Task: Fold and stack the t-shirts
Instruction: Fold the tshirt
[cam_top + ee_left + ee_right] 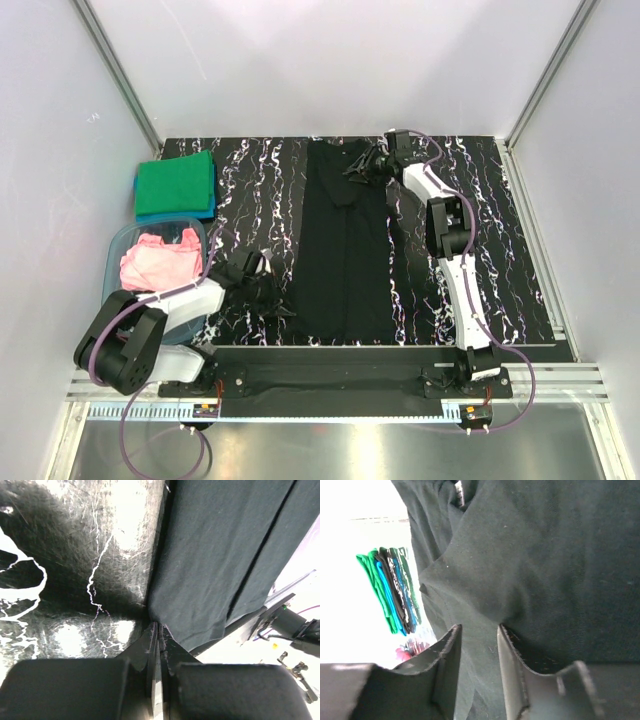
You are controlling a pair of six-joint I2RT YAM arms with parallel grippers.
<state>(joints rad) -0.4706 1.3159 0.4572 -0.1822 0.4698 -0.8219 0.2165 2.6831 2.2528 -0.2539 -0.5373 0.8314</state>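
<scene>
Nearest, the left gripper [157,627] has its jaws together at the near corner of the black t-shirt [345,250]; whether it pinches cloth cannot be told. Left of it, a pink t-shirt [158,262] sits in a clear tub [118,240]. Beyond the tub, on the tabletop [250,190], a green t-shirt [176,183] lies on a blue t-shirt [170,215]. Farthest, the right gripper [479,627] is over the black t-shirt's collar end, jaws apart.

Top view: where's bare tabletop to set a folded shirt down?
Free: the strip between the right arm and the table's right edge; a wider strip between the green t-shirt and the black t-shirt. Crowded: near left, around the tub and left gripper.
</scene>
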